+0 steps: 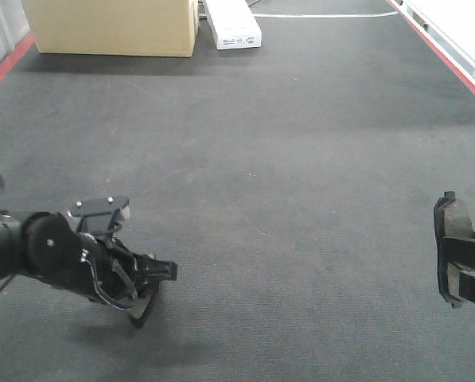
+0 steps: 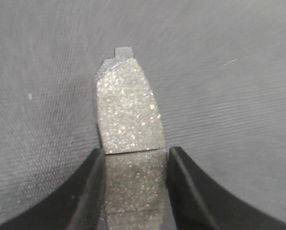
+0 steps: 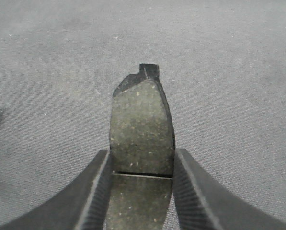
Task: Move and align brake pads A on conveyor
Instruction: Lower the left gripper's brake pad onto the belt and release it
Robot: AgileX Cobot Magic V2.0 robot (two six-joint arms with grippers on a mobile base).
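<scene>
Two dark grey brake pads are held over the charcoal conveyor [image 1: 269, 183]. My left gripper [image 1: 146, 290] at the lower left is shut on one brake pad [image 1: 146, 306], which pokes out below the fingers. In the left wrist view that speckled pad [image 2: 128, 108] sticks out past the left gripper [image 2: 134, 158], its groove level with the fingertips. At the right edge my right gripper [image 1: 468, 270] is shut on another brake pad [image 1: 445, 239], held upright on edge. The right wrist view shows this pad [image 3: 142, 122] clamped across its groove in the right gripper [image 3: 142, 163].
A cardboard box [image 1: 114, 25] and a white carton [image 1: 233, 22] stand at the belt's far end. Red edge strips [image 1: 6, 65] run down the left side, and another red strip [image 1: 452, 60] down the right, with a white rail [image 1: 452, 36] beyond it.
</scene>
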